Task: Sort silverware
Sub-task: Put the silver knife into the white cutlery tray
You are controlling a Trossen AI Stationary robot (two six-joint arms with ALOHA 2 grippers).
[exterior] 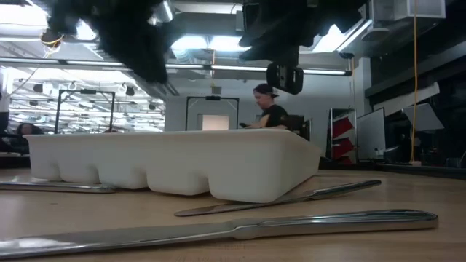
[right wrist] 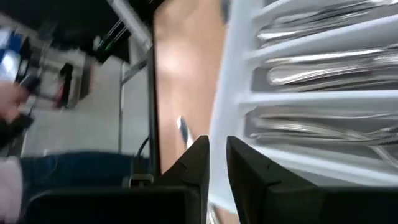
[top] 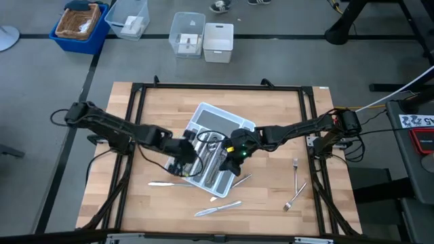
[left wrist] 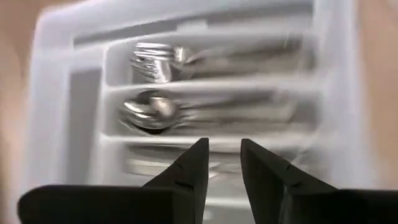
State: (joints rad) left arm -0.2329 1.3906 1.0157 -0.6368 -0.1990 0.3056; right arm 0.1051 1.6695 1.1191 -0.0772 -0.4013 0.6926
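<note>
**Both hands hang empty over the tray while loose cutlery waits nearer the front edge of the tabletop**

The left hand (top: 184,160) and right hand (top: 235,154) meet above the light grey tray (top: 203,112), each with its fingers a narrow gap apart and nothing between them. Much of the silverware (left wrist: 152,62) already lies sorted in the tray's long slots, forks and spoons in separate rows. What remains is out on the wood: a knife (top: 168,183) just beside the tray on the left arm's side, lying crosswise; another knife (top: 218,208) near the front edge; a third at the tray's front right corner, partly under it; and two forks (top: 296,183) well off toward the right arm, roughly in line with its reach. By that layout the left hand looks nearer the crosswise knife, the right nearer the forks.
</note>
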